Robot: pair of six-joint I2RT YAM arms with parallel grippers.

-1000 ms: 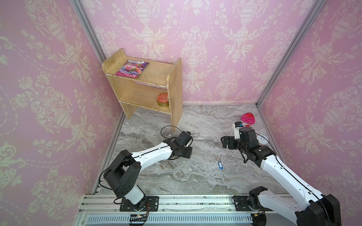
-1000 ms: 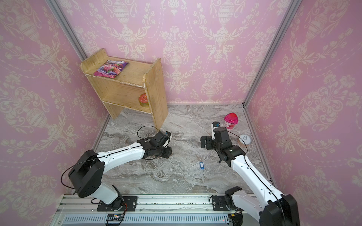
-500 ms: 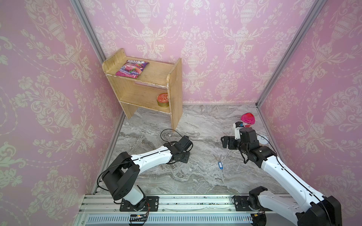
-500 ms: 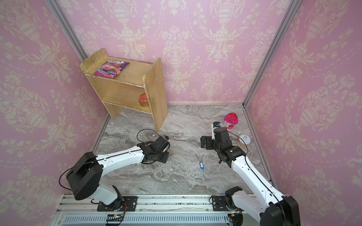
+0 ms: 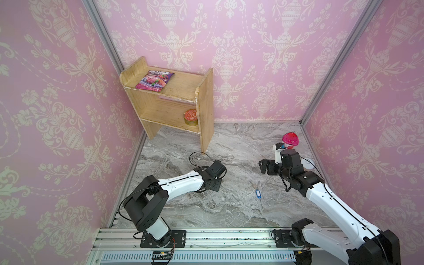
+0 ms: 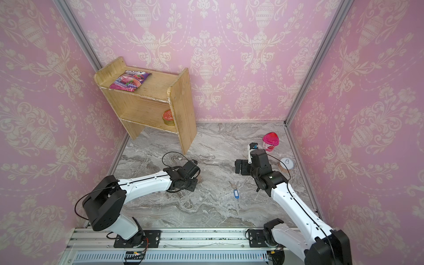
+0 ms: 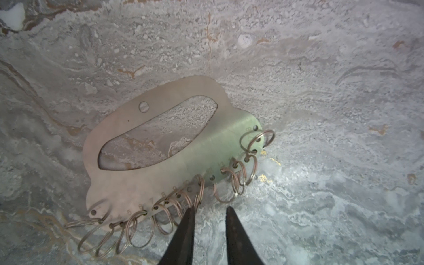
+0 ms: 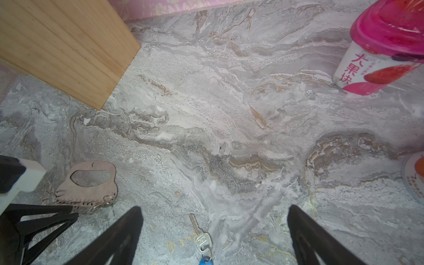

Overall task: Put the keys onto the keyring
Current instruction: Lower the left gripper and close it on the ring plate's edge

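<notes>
We see the flat grey-beige metal keyring plate lying left of the middle of the grey marble tabletop, mostly hidden in both top views under the left gripper, whose narrowly parted, empty jaws reach its row of rings. The silvery keys with a blue tag lie apart toward the front edge, near the right gripper, spread wide and empty. A wooden shelf fills the far left corner; a pink-lidded cup stands near the far right one.
</notes>
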